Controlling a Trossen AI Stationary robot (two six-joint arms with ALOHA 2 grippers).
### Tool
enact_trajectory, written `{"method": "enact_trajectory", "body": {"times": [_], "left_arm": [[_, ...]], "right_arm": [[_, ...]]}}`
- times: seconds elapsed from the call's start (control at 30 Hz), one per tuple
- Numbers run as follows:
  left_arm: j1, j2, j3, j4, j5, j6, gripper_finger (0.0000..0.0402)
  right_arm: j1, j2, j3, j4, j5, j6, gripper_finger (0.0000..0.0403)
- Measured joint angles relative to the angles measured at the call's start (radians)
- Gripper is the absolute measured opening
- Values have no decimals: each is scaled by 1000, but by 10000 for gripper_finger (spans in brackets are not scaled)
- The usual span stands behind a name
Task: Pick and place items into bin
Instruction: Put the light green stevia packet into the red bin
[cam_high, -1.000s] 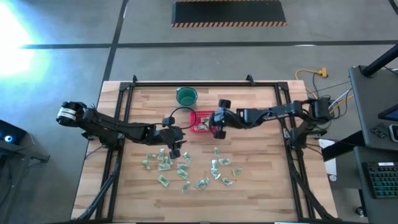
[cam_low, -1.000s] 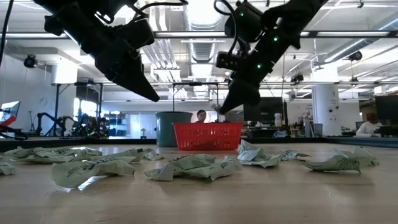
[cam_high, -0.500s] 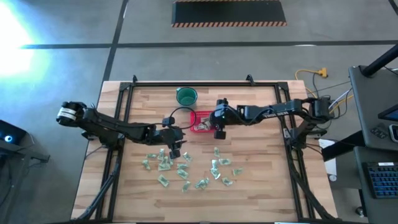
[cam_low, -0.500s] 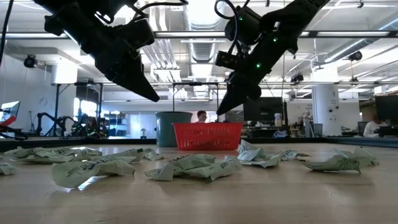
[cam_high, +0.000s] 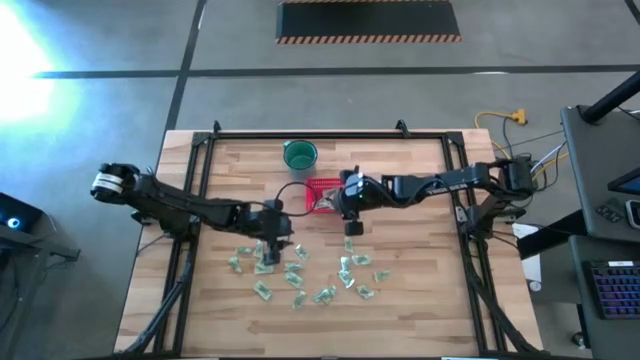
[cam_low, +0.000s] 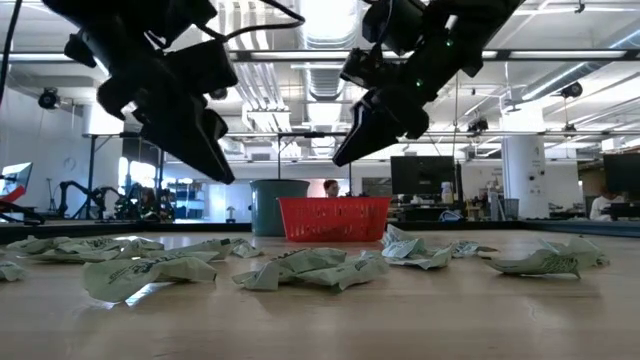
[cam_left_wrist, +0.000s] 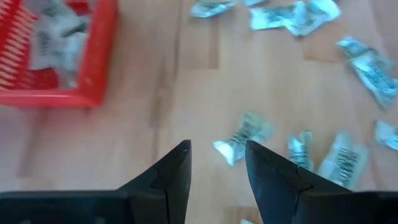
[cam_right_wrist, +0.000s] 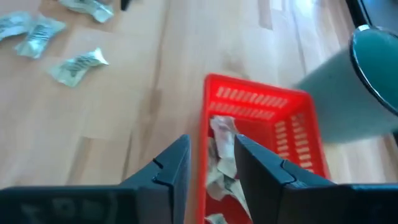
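Red basket sits on the wooden tabletop near mid-width, toward the far edge, w/ a dark green cup just beyond it on the far-left side. Several wrapped pieces already lie inside the basket; the right wrist view shows them piled vs. the red mesh wall.

Right gripper hangs over the basket's right rim, above the tabletop. Its fingers stand apart w/ a clear gap, nothing between them — released, empty.

Left gripper hovers just left of the basket, nearer the front, over the far edge of the loose scatter. Jaws parted, nothing gripped; one crinkled piece lies on the wood just past the fingertips, not touching.

Rest of the green-and-white pieces are spread across the tabletop's front-middle area, mostly apart, a few touching or overlapping. In the low view they lie flat along the near edge, basket behind them.
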Motion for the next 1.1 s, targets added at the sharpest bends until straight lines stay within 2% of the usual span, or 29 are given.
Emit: {"method": "enact_trajectory", "body": {"times": [0.13,0.33,0.63,1.1], "left_arm": [[0,4,-53,94,49,13,135],[0,94,-71,224,167,56,135],[2,262,-33,253,165,90,135],[2,261,-19,250,94,124,135]], "right_arm": [[19,0,0,0,-26,-25,103],[21,0,0,8,-102,-57,88],[21,-25,0,34,-127,-85,72],[21,-35,0,20,-126,-79,68]]}}
